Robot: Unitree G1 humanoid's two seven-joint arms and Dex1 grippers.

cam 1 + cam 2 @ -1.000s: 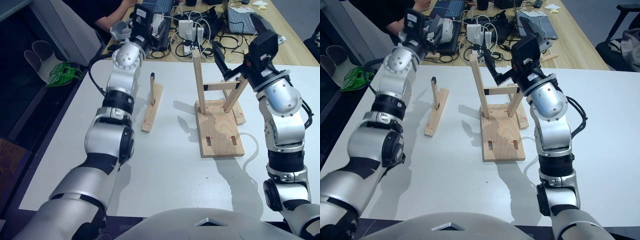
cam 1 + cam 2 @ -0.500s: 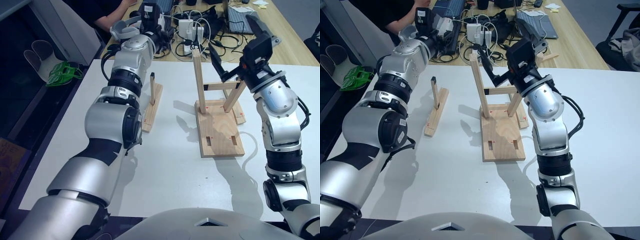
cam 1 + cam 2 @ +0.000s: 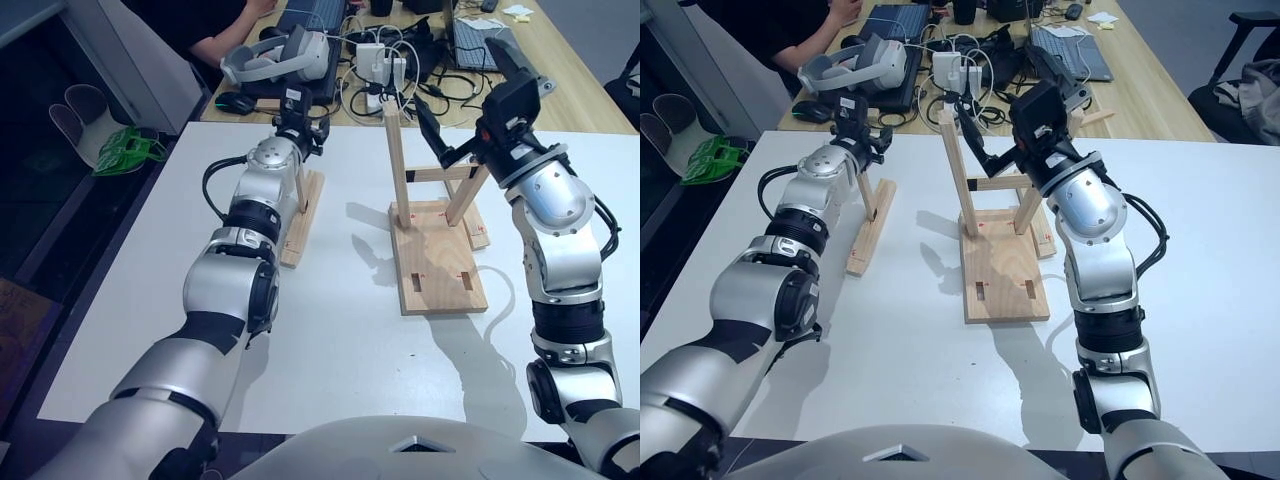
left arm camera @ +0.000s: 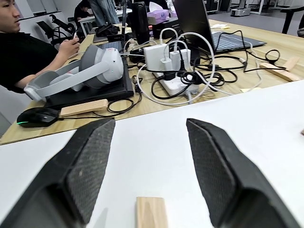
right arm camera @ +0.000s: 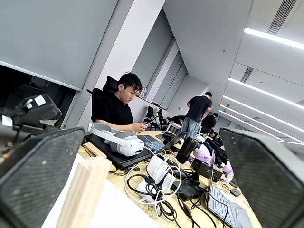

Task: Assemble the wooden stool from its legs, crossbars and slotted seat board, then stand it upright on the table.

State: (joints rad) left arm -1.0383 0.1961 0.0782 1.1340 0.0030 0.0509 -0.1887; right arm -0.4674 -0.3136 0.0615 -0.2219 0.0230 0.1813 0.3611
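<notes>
- Bright white counter up front; behind it a wooden counter strewn with cables and a headset.
- Flat on the white counter toward the right: seat board, two slots bare at its near end. At its far end an upright leg, joined by a crossbar to a tilted leg.
- Well apart to the left: flat bar lying on the counter, with a short stick standing up from it.
- Poised over that stick's top end: left claw, pads partly open, nothing between them.
- Up by the top of the upright leg: right claw, pads spread wide and gripping nothing, a wood end close beside one pad.
- Probably the grasp on the left sub-assembly, with the stool only about half built.
- To do it well: centre the stick between the pads, come lower to take in more than the tip, then close squarely on the flat faces.
- Lift straight and slowly, for fear of the joint with the flat bar slipping apart.
- Steady the upright leg with the right claw before pressing anything into the bare slots, and guard against the board sliding.
</notes>
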